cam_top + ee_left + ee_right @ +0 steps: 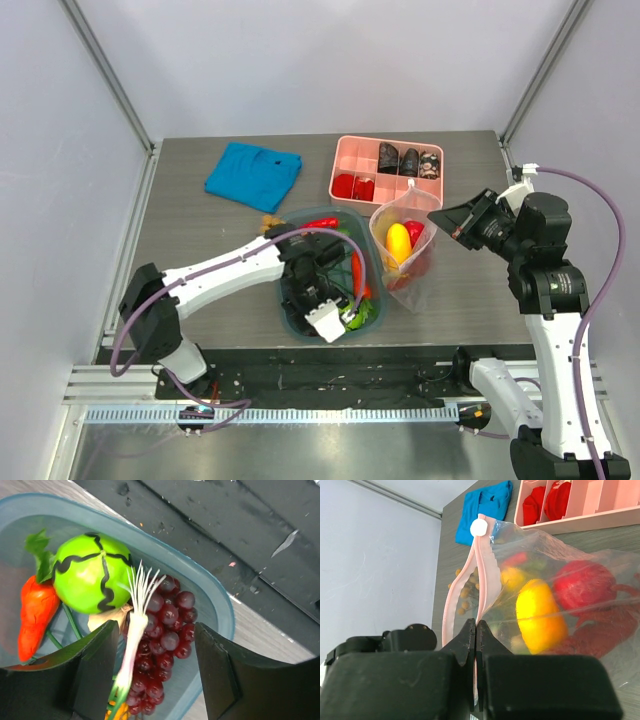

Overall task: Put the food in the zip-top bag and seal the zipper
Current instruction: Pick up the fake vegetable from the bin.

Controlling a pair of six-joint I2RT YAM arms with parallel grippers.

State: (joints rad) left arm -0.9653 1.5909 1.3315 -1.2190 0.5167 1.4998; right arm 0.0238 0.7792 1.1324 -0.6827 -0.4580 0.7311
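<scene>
My right gripper is shut on the pink zipper strip of the zip-top bag, holding its mouth open and raised. Inside the bag lie a yellow fruit and a red lobster. My left gripper is open, reaching down into the teal tub. Between its fingers lie a bunch of dark red grapes and a long green onion. A green ball-shaped vegetable and an orange carrot lie beside them in the tub.
A pink divided tray with dark and red pieces stands at the back. A blue cloth lies at the back left. Small tan beads lie on the table beyond the bag. The table's black front edge runs beside the tub.
</scene>
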